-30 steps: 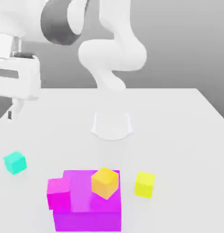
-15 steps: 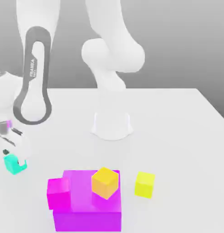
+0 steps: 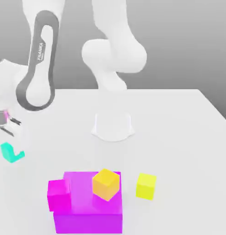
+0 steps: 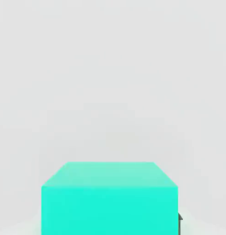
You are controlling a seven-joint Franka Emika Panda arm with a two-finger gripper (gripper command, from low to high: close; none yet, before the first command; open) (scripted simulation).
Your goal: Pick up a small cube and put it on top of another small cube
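The small teal cube (image 3: 9, 157) hangs a little above the table at the exterior view's left edge, partly covered by a white finger. My gripper (image 3: 14, 148) is shut on it. In the hand view the teal cube (image 4: 110, 197) sits close up between the jaws, with a dark pad edge showing at its side. A yellow cube (image 3: 146, 186) rests on the table near the front, to the exterior view's right of the purple block. An orange cube (image 3: 106, 184) sits on top of that block.
A large purple block (image 3: 87, 211) stands at the front centre, with a small magenta cube (image 3: 59, 195) against its left side. The arm's white base (image 3: 113, 126) stands at mid-table. The table's far edge runs behind it.
The gripper came down from the upper left onto the teal cube and shut on it. The cube has since risen slightly off the table and shifted a little left.
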